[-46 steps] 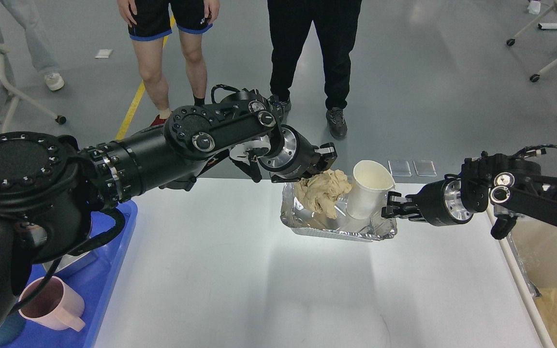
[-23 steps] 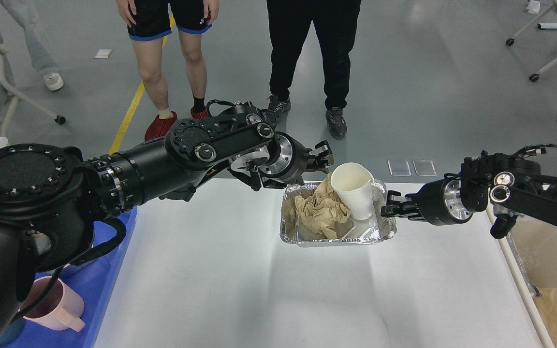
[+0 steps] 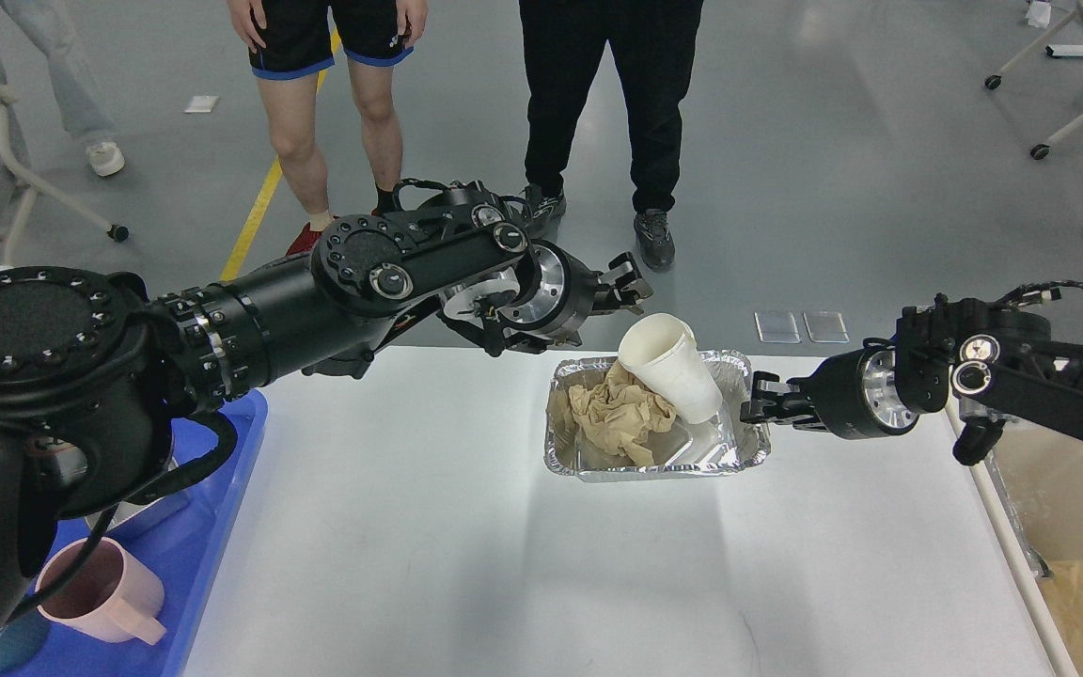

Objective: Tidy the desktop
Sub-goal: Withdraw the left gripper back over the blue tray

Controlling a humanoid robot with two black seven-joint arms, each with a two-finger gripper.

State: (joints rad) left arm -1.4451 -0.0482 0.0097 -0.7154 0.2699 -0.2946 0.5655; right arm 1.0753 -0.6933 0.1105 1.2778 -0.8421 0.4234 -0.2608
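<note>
Left gripper (image 3: 629,279) raised above the far edge of the desktop (image 3: 466,527), black fingers spread with nothing between them; right gripper (image 3: 754,402) pinching the right rim of the crinkled aluminium foil tray (image 3: 654,458). Inside the tray, a crumpled wad of brown paper (image 3: 619,414) and a smooth white paper cup (image 3: 671,363), tilted with its mouth toward the left gripper. Matte white desktop spread beneath, with a blue plastic tray (image 3: 212,527) holding a pink mug (image 3: 100,590) at its left edge; no legible writing.
</note>
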